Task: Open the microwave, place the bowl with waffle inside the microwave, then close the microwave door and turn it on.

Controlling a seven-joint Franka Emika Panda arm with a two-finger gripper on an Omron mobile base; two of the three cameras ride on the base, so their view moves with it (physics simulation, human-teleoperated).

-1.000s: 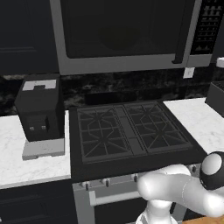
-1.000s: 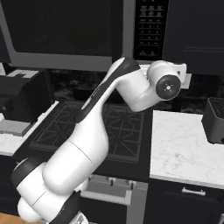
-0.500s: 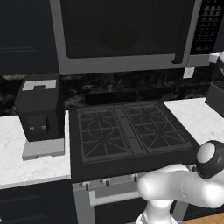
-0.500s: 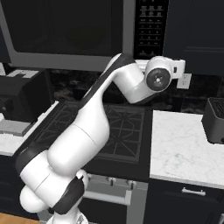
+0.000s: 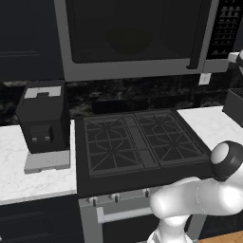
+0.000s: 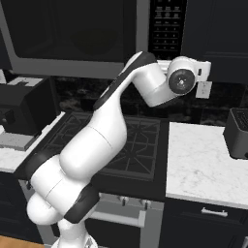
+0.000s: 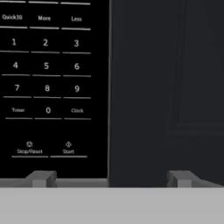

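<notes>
The microwave (image 5: 133, 71) hangs above the stove with the microwave door (image 5: 128, 33) shut and its dark handle bar (image 5: 194, 38) at the door's right edge. My gripper (image 7: 111, 178) is open with nothing between its fingertips (image 7: 41, 177). It is raised in front of the black button panel (image 7: 46, 65), near the panel's right edge. The Start key (image 7: 68, 148) lies low on the panel, left of the gripper's middle. In the right base view my hand (image 6: 199, 70) sits just below the panel (image 6: 167, 26). The bowl shows faintly through the door's window.
A black boxy appliance (image 5: 42, 118) stands on the left counter. The gas stove (image 5: 137, 142) is below the microwave. A dark toaster (image 6: 237, 133) sits on the marble counter (image 6: 203, 164) at the right. Dark cabinets (image 7: 175, 87) adjoin the panel.
My hand has risen slightly and swung toward the button panel. The gripper has stayed open and the door has stayed shut.
</notes>
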